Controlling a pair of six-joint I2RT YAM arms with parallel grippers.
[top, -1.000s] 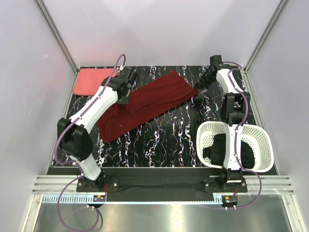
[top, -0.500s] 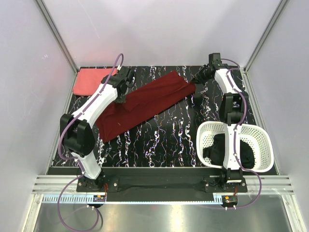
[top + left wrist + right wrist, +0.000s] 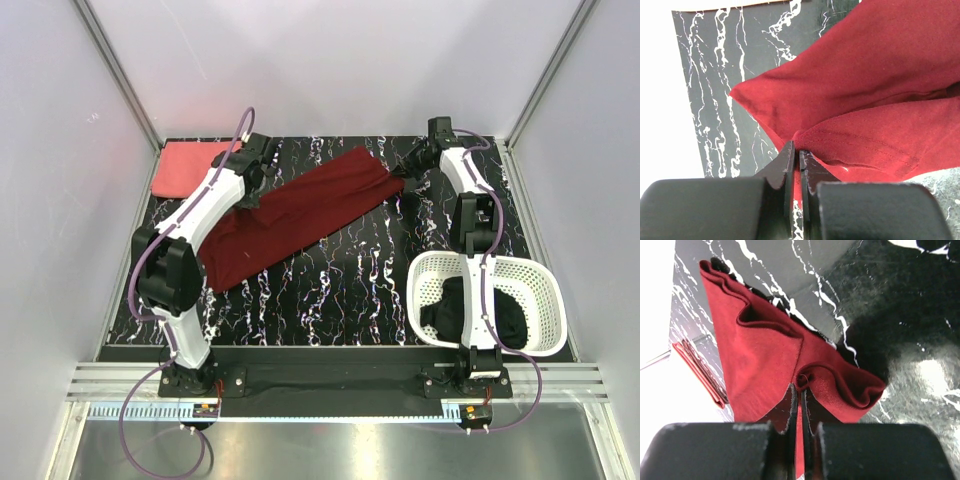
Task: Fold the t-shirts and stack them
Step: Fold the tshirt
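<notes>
Both claws clenched on the maroon t-shirt (image 3: 300, 215), left gripper (image 3: 797, 150) pinching its far left edge, right gripper (image 3: 800, 387) its far-right end, its long axis slanting between them across the worktop's (image 3: 330, 290) back half.

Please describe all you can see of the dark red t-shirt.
The dark red t-shirt is plain soft cloth, folded into a long band, a stitched hem showing. It lies diagonally across the black marbled table, near-left to far-right. The left gripper pinches one edge; the right gripper pinches its far end, where the cloth bunches.
</notes>
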